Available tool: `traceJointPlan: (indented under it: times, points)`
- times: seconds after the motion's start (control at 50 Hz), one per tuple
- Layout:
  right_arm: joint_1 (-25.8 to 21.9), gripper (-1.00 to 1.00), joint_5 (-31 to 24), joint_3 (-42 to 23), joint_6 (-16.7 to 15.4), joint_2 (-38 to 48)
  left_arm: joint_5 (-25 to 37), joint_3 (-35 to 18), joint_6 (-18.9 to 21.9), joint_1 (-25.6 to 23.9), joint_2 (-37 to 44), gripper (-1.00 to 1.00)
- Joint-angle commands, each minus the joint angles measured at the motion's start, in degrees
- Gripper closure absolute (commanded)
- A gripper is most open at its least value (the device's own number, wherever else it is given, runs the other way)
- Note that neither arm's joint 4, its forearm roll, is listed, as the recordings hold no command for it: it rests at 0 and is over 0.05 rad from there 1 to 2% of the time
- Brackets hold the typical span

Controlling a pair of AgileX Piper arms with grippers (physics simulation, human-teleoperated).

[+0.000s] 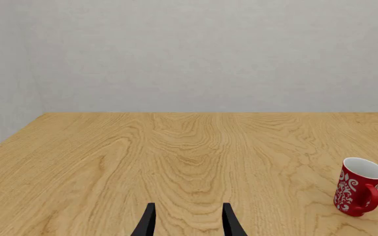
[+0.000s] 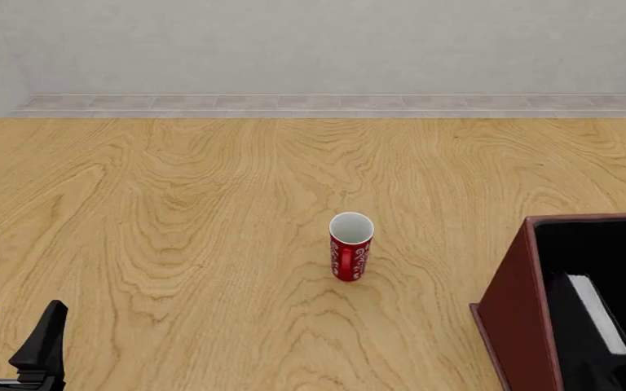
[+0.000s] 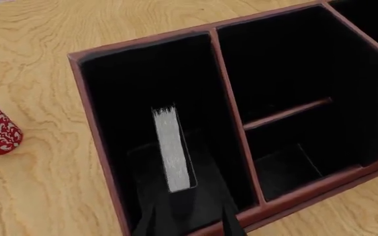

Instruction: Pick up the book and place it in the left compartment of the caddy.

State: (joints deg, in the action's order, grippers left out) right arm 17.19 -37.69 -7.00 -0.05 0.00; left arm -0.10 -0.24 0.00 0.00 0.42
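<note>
The caddy (image 2: 514, 326) sits at the near right of the wooden surface (image 2: 182, 212), its dark red walls framing black-lined bays split by thin dividers. The book (image 3: 173, 150) stands on edge inside the left compartment (image 3: 110, 88), its white page block facing up. The neighbouring bays, seen in the right wrist view, show only black lining. The right gripper (image 3: 187, 219) hangs over that left compartment with its dark fingers (image 3: 228, 221) reaching down on either side of the book; against the black interior it is unclear whether they press on it. A red-and-white mug (image 2: 350, 246) stands upright and hollow near the middle of the surface, well apart from the caddy. The left gripper (image 2: 9, 330) rests low at the near left, fingers (image 2: 43, 334) spread apart and holding nothing.
</note>
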Motion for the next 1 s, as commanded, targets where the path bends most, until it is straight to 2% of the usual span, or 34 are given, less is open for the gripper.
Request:
traceJointPlan:
  times: [0.02, 0.28, 0.4, 1.0]
  points:
    - [-0.15, -1.00, -1.04, -1.63, -0.26, 0.00, 0.00, 0.00, 0.00, 0.00, 0.00, -1.00]
    - [-0.94, -1.00, -4.16, -6.59, -1.05, 0.00, 0.00, 0.00, 0.00, 0.00, 0.00, -1.00]
    - [-1.18, -1.00, -7.03, -11.28, -0.80, 0.00, 0.00, 0.00, 0.00, 0.00, 0.00, -1.00]
    - [-3.75, -1.00, -14.35, -23.80, -0.33, 0.00, 0.00, 0.00, 0.00, 0.00, 0.00, -1.00]
